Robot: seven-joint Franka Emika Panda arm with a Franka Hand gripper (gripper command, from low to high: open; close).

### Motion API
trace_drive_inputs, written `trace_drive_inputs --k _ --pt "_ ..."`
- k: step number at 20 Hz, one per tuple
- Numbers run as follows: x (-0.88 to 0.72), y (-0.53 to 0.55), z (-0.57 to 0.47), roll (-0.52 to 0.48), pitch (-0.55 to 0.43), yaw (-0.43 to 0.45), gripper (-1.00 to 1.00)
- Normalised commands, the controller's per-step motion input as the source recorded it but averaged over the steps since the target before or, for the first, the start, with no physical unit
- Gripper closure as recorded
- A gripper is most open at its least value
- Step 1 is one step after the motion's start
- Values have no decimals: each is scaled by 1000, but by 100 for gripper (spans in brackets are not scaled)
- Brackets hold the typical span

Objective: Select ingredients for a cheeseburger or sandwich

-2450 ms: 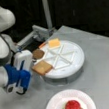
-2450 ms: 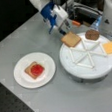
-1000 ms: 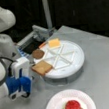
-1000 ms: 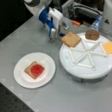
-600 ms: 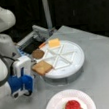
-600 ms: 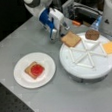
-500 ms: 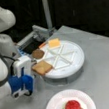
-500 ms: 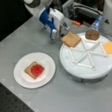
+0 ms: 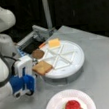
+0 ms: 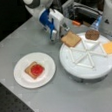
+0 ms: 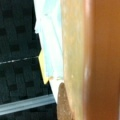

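Note:
A brown toast square (image 9: 42,67) (image 10: 71,39) lies on the white divided tray (image 9: 75,65) (image 10: 96,69), overhanging its rim. My gripper (image 9: 23,93) (image 10: 53,36), with blue fingers pointing nearly sideways, stands right beside that toast, just off the tray, open with nothing between the fingers. Also on the tray are a dark brown patty (image 9: 38,53) (image 10: 92,34) and a yellow cheese square (image 9: 54,42) (image 10: 110,47). The sandwich (image 9: 72,107) (image 10: 34,70), toast topped with a red round, sits on the white paper plate (image 9: 56,104) (image 10: 22,80). Toast (image 11: 87,60) fills the right of the wrist view.
A grey and black box (image 9: 35,38) (image 10: 78,9) stands behind the tray, with a small orange piece (image 10: 75,23) at its front. A vertical pole (image 9: 46,10) rises at the back. The arm's white body fills a front view's left side.
The gripper has come down a little beside the tray's edge. The toast, patty, cheese and the stack on the plate have stayed where they were.

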Motion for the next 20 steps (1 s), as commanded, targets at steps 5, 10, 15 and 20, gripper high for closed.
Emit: trace_drive_inputs --k 5,10,15,20 --pt "191 -89 -126 230 -141 28 -100" --pt "191 -138 -116 209 -127 43 -100" --pt "216 -119 -98 189 -136 76 100" --pt "256 -94 -89 176 -127 61 100"
